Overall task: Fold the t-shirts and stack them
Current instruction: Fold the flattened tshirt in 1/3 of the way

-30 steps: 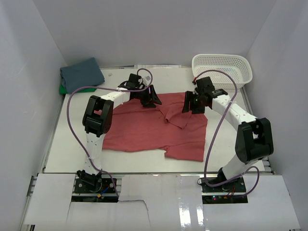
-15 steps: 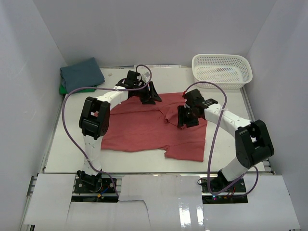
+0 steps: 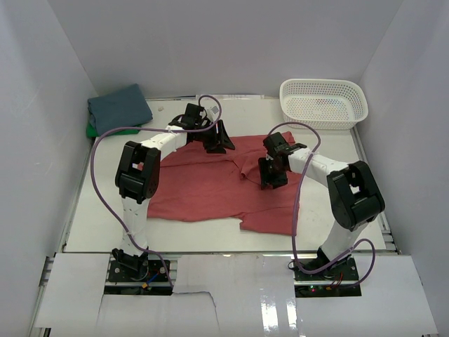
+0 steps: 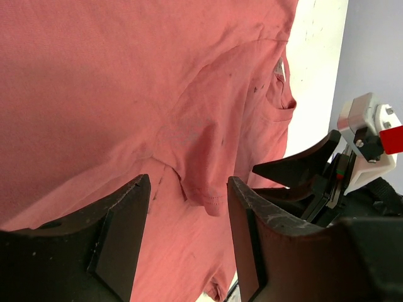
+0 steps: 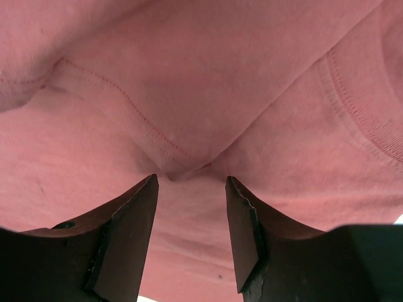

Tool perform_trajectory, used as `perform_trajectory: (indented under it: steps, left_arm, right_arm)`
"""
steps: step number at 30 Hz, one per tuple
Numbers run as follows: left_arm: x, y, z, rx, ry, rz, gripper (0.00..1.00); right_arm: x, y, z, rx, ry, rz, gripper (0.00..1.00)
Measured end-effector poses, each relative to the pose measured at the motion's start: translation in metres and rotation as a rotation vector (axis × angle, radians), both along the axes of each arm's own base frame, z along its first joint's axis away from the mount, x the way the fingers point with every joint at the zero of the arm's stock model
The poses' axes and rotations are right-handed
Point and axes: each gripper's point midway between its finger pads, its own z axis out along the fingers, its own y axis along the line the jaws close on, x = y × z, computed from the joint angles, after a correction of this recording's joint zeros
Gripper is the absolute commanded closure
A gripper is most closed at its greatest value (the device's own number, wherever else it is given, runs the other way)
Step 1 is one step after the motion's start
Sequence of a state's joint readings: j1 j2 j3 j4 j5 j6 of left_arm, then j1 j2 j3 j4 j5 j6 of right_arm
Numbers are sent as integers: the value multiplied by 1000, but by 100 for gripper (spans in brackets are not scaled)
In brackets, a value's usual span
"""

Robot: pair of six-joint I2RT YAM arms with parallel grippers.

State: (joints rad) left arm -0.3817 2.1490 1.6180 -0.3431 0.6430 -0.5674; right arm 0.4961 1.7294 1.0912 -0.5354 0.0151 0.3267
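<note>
Red shirt (image 3: 203, 186): what changed over the last second? (K.)

Right pincer (image 3: 272, 175) has come in from the shirt's far right part toward its middle and dropped low over a rumpled fold. Its jaws have been narrowing. Left pincer (image 3: 219, 140) has hardly shifted. (R.)

Holding anything? (K.)

No. Right wrist view: right pincer (image 5: 190, 179) released, clear gap, puckered seam (image 5: 182, 171) sitting right between the tips, cloth not pinched. Left wrist view: left pincer (image 4: 187, 182) also released, hemmed flap (image 4: 204, 201) just beyond its tips. (R.)

Where is the shirt relative to each? (K.)

Spread on the table (image 3: 105, 210), wrinkled, not yet folded, directly beneath both pincers. Left pincer stands at the far edge, so nearly all the cloth lies on its near side. Right pincer is over the middle-right, with cloth running out on every side and a ribbed band (image 5: 368, 94) off to one side of the tips. Blue shirt (image 3: 119, 109), folded, with green shirt (image 3: 91, 130) peeking out under it, is well away to the left pincer's left. Basket (image 3: 324, 102) sits well beyond the right pincer. (R.)

Meaning for the task? (K.)

Judgement: a pinch on the fold is being set up, likely to straighten the rumple before folding. Folding and stacking of this shirt both remain. (R.)
</note>
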Motion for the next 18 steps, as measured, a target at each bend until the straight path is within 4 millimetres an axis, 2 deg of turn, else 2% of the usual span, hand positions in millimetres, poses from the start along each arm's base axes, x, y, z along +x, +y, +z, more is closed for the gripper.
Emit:
perform_trajectory:
  steps: [7, 13, 14, 17, 18]
  left_arm:
    - [0, 0, 0, 2, 1, -3, 38]
    - [2, -1, 2, 0, -7, -4, 38]
    - [2, -1, 2, 0, -7, -4, 38]
    - [2, -1, 2, 1, -6, -4, 38]
    - [2, -1, 2, 1, -7, -5, 38]
  right_arm:
    - [13, 5, 2, -4, -31, 7, 51]
    - [17, 4, -3, -23, -28, 15, 70]
    - [17, 4, -4, -26, -27, 14, 78]
    - [17, 3, -7, -34, -22, 14, 82]
    - [17, 3, -7, -34, -22, 14, 90]
